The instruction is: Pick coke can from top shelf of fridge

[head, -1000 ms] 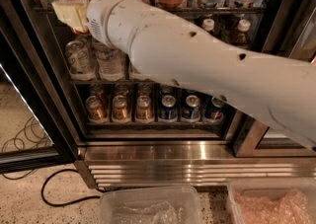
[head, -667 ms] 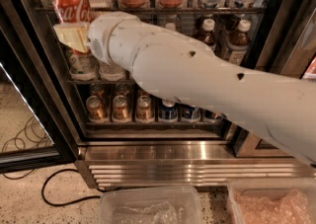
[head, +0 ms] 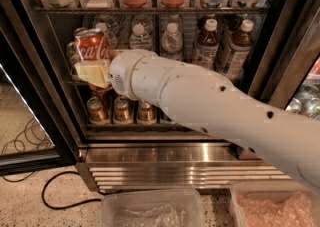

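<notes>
You've got water bottles and dark white-capped bottles on the middle rack, right of the end effector. Small gold cans sit on the rack below it. Black cable loops on the speckled floor, left of a clear plastic tub.

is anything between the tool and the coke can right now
Nothing visible does. The tool is shut directly on the coke can, gripping its lower half. It holds the can in front of the water bottles at the left side of the fridge, below the top shelf.
</notes>
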Action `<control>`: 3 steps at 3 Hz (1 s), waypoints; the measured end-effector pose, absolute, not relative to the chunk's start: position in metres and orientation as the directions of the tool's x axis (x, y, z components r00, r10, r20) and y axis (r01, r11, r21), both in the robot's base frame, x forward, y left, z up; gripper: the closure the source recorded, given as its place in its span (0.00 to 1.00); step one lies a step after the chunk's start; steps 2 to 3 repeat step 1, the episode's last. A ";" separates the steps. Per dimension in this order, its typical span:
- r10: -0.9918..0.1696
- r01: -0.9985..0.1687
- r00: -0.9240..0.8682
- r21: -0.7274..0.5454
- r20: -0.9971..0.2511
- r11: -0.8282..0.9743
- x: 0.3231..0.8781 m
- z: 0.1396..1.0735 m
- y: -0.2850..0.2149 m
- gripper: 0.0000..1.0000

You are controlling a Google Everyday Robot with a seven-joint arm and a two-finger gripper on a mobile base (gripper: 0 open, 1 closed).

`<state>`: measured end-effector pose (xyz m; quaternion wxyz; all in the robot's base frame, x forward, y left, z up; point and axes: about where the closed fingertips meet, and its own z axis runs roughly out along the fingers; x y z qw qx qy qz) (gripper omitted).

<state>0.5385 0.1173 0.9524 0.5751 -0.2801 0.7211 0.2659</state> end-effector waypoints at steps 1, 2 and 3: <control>-0.102 -0.724 -0.197 0.075 -0.975 0.685 0.530 0.938 0.099 1.00; -0.102 -0.724 -0.197 0.075 -0.975 0.685 0.530 0.938 0.099 1.00; -0.102 -0.724 -0.197 0.075 -0.975 0.685 0.530 0.938 0.099 1.00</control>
